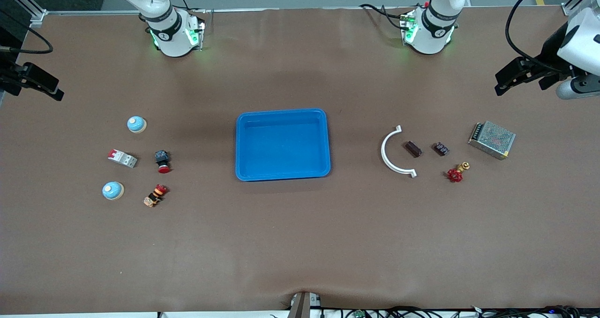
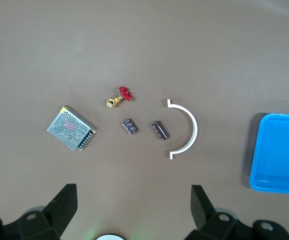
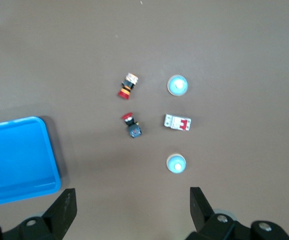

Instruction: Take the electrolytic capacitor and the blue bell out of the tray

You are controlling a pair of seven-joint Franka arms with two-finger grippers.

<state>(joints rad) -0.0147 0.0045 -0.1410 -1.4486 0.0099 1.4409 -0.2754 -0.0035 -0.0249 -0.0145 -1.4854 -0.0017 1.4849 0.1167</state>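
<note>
Two dark capacitors [image 1: 413, 149] [image 1: 440, 148] lie side by side toward the left arm's end of the table; the left wrist view shows them [image 2: 160, 130] [image 2: 130, 126]. Two light-blue bells [image 1: 136, 124] [image 1: 113, 190] stand toward the right arm's end, and the right wrist view shows both [image 3: 177, 85] [image 3: 176, 163]. My left gripper [image 1: 520, 86] [image 2: 134, 205] hangs open, high over its end of the table, holding nothing. My right gripper [image 1: 33, 86] [image 3: 133, 207] hangs open and empty, high over the other end.
An empty blue tray [image 1: 281, 144] sits mid-table. By the capacitors lie a white arc [image 1: 391, 151], a red-handled valve [image 1: 455, 173] and a mesh power supply [image 1: 491, 140]. By the bells lie a breaker [image 1: 123, 158] and two red-capped buttons [image 1: 162, 161] [image 1: 156, 195].
</note>
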